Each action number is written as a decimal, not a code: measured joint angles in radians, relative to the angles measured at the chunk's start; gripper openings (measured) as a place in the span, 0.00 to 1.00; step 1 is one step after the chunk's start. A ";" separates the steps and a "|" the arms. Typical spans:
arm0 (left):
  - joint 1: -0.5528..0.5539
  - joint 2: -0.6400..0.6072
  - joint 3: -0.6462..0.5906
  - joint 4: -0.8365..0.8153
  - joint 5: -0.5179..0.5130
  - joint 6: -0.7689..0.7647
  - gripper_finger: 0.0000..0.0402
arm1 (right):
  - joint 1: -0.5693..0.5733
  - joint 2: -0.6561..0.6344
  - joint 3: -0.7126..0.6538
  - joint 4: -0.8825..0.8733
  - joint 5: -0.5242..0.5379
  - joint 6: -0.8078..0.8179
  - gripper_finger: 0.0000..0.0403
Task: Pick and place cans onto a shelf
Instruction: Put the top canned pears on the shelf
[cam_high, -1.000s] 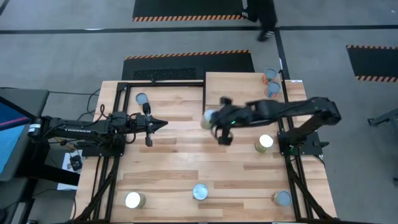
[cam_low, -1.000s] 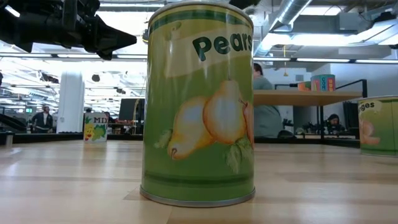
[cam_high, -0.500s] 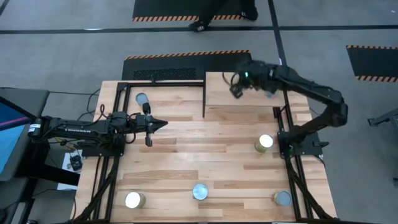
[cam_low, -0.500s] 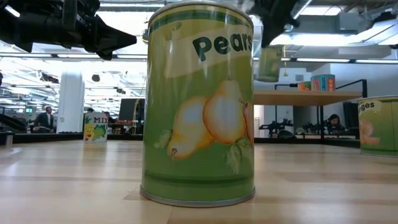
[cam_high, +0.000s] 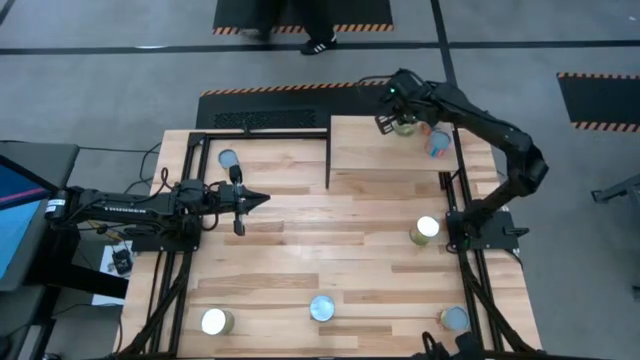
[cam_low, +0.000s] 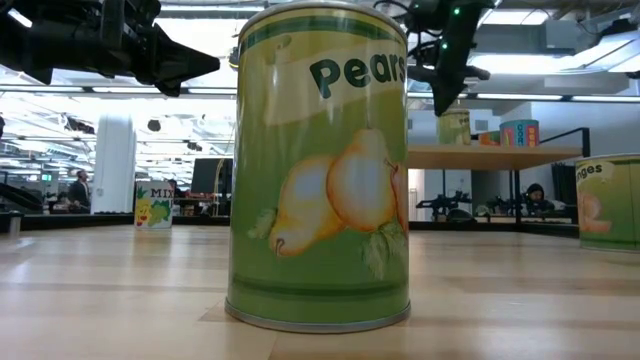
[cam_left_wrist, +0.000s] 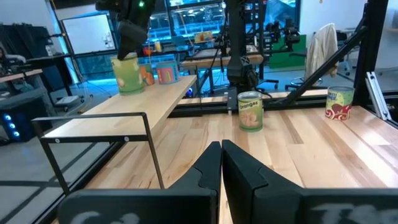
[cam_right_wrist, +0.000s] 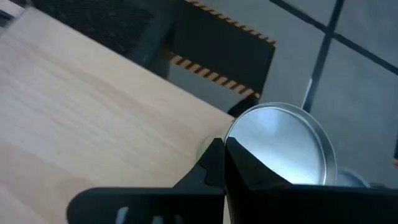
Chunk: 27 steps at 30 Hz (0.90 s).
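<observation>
The shelf (cam_high: 390, 148) is the reference landmark; it stands at the far right corner of the counter (cam_high: 300, 260).

Right claw (cam_high: 398, 118): positioned over the far edge of the shelf, at a green can (cam_low: 453, 126) that stands on the board. In the right wrist view its fingers (cam_right_wrist: 214, 163) appear pressed together beside the silver lid of this can (cam_right_wrist: 283, 146). They grip the can by its rim.

Left claw (cam_high: 258, 199): closed and empty, hovering over the counter, well to the left of the shelf. In the left wrist view its fingers (cam_left_wrist: 211, 171) meet.

Cans on the shelf:
- Two more cans (cam_high: 437, 142) stand near the shelf's far right corner, just beside the green can.
- Their labels cannot be read.

Cans on the counter:
- "Pears" can (cam_low: 320, 165): green label with pear artwork, at the counter's near edge, well apart from the shelf.
- "Oranges" can (cam_left_wrist: 250, 111): green label, just in front of the shelf's right end.
- A can (cam_low: 153, 205) with lettering starting "MI", left of the shelf.
- Two further cans (cam_high: 216, 321) (cam_high: 454, 318) at the near edge; labels not legible.
</observation>
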 joint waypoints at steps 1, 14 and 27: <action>0.000 0.000 0.000 0.000 0.000 0.000 0.01 | 0.002 0.006 0.001 0.000 0.003 0.001 0.03; 0.000 0.000 0.000 0.000 0.000 0.000 0.01 | -0.004 -0.003 -0.002 -0.003 -0.010 -0.002 0.07; 0.000 0.000 0.000 0.000 0.001 0.000 0.01 | -0.008 -0.009 -0.004 0.002 -0.004 -0.019 0.25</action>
